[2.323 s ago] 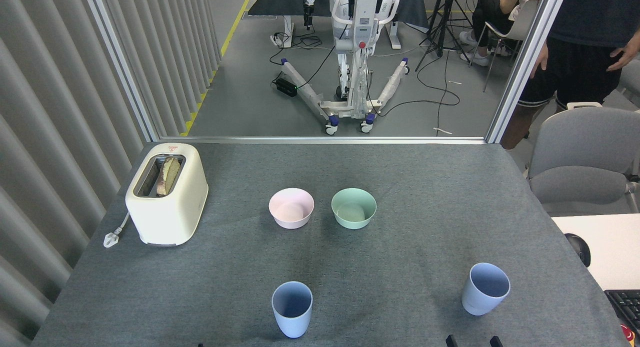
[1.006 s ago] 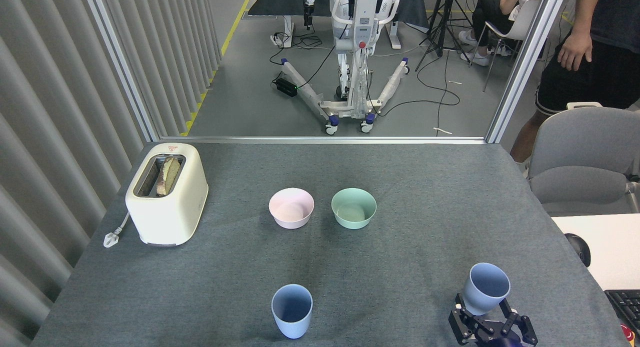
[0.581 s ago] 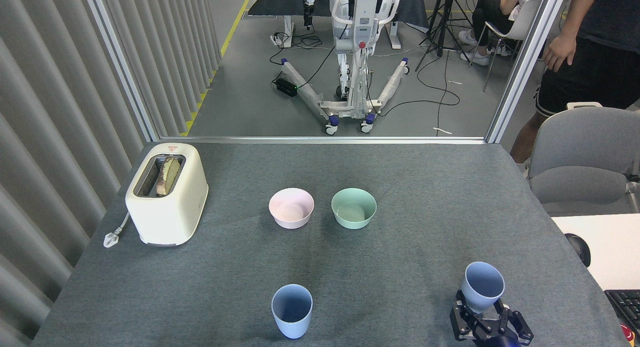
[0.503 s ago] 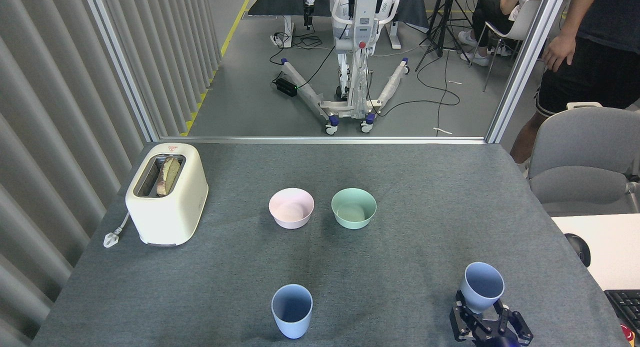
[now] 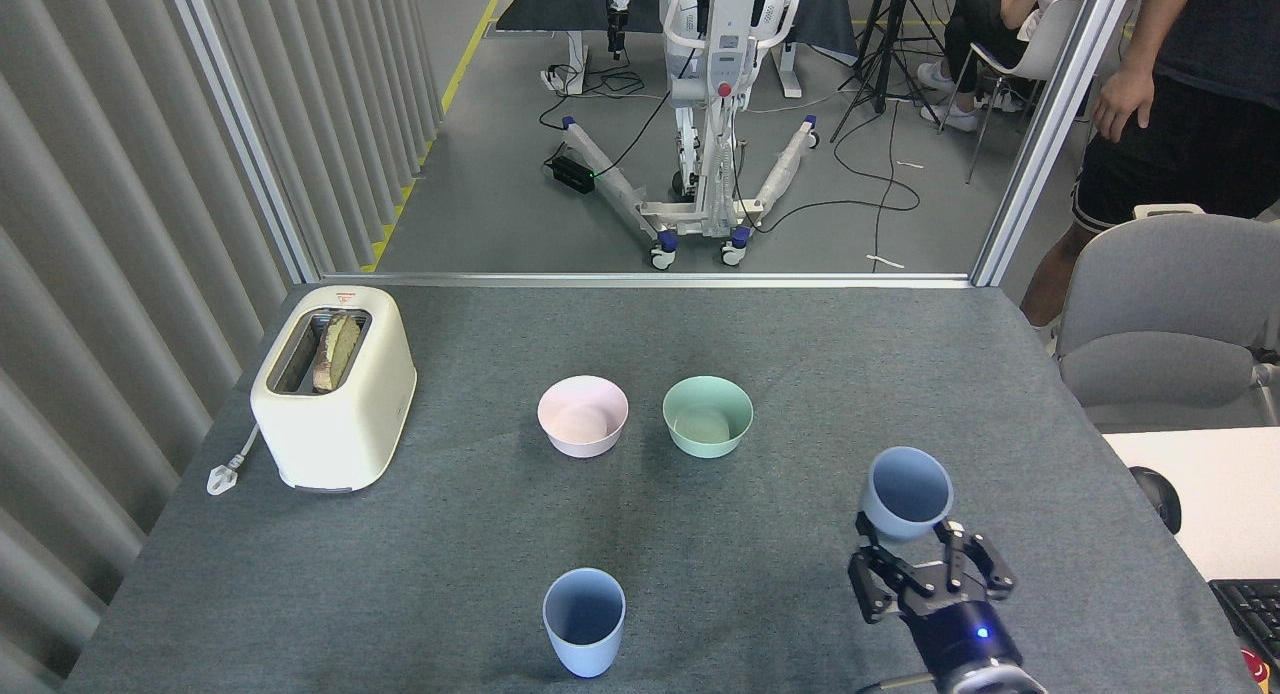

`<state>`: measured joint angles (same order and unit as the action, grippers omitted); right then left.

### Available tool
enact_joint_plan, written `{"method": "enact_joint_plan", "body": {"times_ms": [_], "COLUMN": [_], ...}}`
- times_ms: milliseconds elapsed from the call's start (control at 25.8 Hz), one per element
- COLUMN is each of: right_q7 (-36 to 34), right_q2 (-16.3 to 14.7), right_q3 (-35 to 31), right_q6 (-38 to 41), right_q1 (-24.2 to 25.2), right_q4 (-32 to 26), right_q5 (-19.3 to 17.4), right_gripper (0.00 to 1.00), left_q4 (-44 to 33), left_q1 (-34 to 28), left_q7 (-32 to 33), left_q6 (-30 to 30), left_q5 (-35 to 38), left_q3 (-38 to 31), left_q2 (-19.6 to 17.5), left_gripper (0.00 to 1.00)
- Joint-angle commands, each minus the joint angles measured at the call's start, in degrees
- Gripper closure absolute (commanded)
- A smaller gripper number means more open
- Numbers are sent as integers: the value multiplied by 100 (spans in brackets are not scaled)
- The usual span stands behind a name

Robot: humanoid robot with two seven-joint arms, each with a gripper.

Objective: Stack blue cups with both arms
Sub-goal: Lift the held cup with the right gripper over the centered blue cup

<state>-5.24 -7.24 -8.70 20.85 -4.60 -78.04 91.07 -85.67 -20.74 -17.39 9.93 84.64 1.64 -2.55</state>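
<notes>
One pale blue cup (image 5: 584, 619) stands upright on the grey table near the front edge, left of centre. The other blue cup (image 5: 906, 493) is held above the table at the right, tilted with its mouth facing up and toward me. My right gripper (image 5: 925, 562), black with a small blue light, is shut on that cup's lower part, its fingers (image 5: 870, 584) wrapped around the base. My left arm and gripper are out of view.
A pink bowl (image 5: 583, 416) and a mint-green bowl (image 5: 707, 415) sit side by side mid-table. A cream toaster (image 5: 333, 386) with bread stands at the left. A grey chair (image 5: 1170, 314) and a standing person (image 5: 1170, 124) are beyond the right edge.
My right gripper came in from the bottom edge, closed on the right cup's base, then lifted it up and to the left. The left cup has not moved.
</notes>
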Motion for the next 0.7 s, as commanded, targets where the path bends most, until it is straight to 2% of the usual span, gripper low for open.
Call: {"method": "enact_joint_plan", "body": {"times_ms": [0,77,271,387,503,658], "right_q7": [463,630,1596,1887,1992,1975], "right_q2": [294,548,838,839,803,768], "right_q3": [1002,1521,2610,3050,3331,3340], "right_q6": [-195,-222,-336,-380,-362,-327], "right_q1": [-296,-463,-542,-393,-42,231], "right_q4": [-89,-176,-651,-1126,-1495,-1539], "right_q5": [7,7,16,60,218,341], "right_gripper": [53,53,52,52,51,50], "left_q4": [41,94,112,120,156,200], "left_q1": [0,9,0,0,9,0], "left_q7": [-27,-63,-63,-63,-63,-98], "left_q6": [0,9,18,18,9,9], "left_q5": [-9,-9,-9,-9,-9,-9], "left_q3": [-6,3,-15,-50,-59,-76], "left_q2": [0,9,9,9,9,9], "left_gripper": [0,0,0,0,0,0]}}
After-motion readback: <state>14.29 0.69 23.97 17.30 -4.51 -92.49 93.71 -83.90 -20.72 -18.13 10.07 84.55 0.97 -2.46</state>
